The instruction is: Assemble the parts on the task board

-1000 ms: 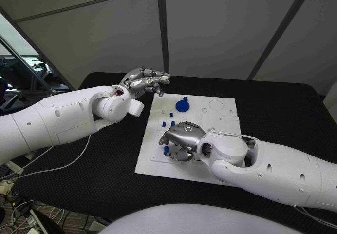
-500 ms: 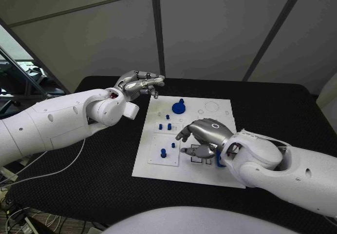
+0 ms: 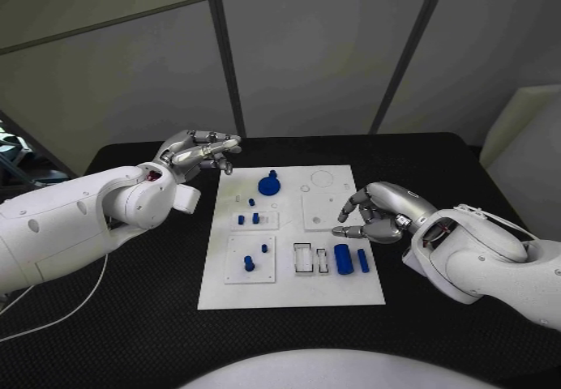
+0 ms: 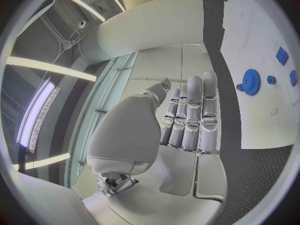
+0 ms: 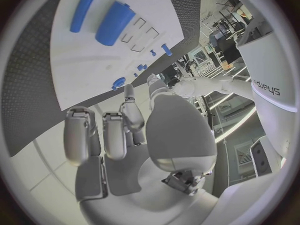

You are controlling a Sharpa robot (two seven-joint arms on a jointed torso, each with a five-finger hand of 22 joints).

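Lying just beside right hand (image 3: pixel 376 212) fingers, blue parts (image 3: pixel 341 258) untouched

So the flat white rectangular task board (image 3: pixel 293 284) sits in the middle of the black desk (image 3: pixel 140 324). On it, the round blue gear-shaped part with a knob (image 3: pixel 270 184) is at the far end. A few small blue pegs (image 3: pixel 248 218) stand just nearer than that, left of centre. Another short blue peg (image 3: pixel 248 262) stands on the near-left plate. The thick blue cylinder (image 3: pixel 341 258) lies near-right, with the thin blue bar (image 3: pixel 362 259) right beside it. The left hand (image 3: pixel 199 150) is off the board's far-left corner, and the right hand (image 3: pixel 376 212) is over its right edge.
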